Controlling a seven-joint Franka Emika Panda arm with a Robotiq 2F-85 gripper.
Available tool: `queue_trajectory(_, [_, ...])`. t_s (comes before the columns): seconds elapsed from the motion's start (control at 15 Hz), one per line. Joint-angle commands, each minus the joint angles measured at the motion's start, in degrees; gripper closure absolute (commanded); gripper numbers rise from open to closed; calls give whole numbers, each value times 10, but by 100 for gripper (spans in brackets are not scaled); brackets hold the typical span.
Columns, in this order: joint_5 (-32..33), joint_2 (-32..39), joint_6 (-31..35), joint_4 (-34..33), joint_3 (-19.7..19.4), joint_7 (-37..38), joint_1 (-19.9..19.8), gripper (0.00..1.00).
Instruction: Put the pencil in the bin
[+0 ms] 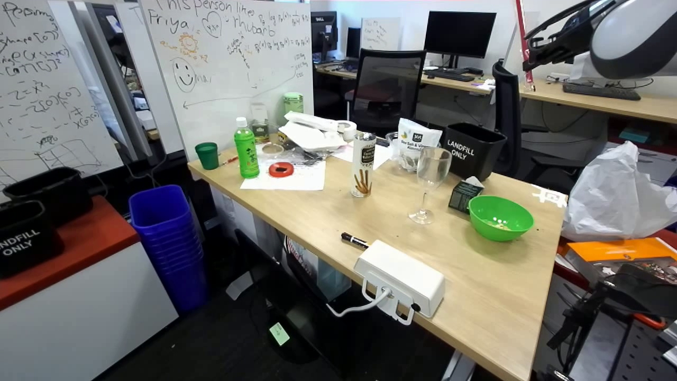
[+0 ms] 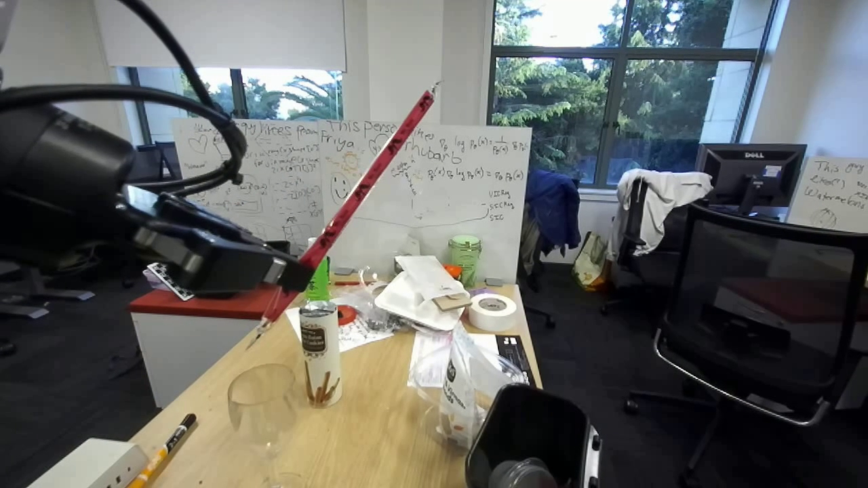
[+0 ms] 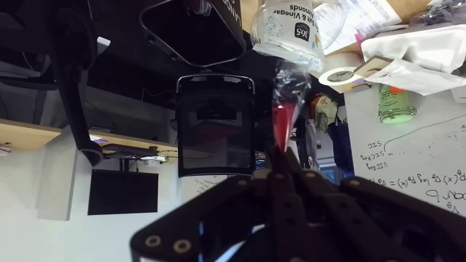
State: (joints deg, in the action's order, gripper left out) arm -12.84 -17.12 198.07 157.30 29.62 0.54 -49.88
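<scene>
The pencil is a thin red stick with dark marks and clear wrapper-like ends. It shows in both exterior views (image 1: 520,26) (image 2: 369,183) and, blurred, in the wrist view (image 3: 283,123). My gripper (image 2: 291,274) is shut on it near its lower end and holds it tilted, high above the table; the gripper also shows in an exterior view (image 1: 527,64) and in the wrist view (image 3: 284,154). The bin is black, marked "LANDFILL ONLY" (image 1: 473,156), and stands on the table's far side. Its open top shows in an exterior view (image 2: 536,420) and in the wrist view (image 3: 233,22); clear plastic lies inside.
A snack bag (image 1: 418,140), a dark green box (image 1: 464,196) and a green bowl (image 1: 500,219) stand near the bin. A wine glass (image 1: 433,169) and a tall white can (image 1: 363,164) stand mid-table. A black marker (image 1: 354,241) touches or nearly touches a white power strip (image 1: 402,275).
</scene>
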Motion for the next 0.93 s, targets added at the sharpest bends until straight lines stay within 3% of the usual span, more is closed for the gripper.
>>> queue_trajectory(0.0, [0,0,0,0,0,0,1,98])
queue_trajectory(0.47, [0,0,0,0,-1,0,1,100])
queue_trajectory(0.67, [-31,13,-19,-10,48,-6,-45,100])
queue_trajectory(0.87, [-68,30,-27,-19,120,-11,-116,100])
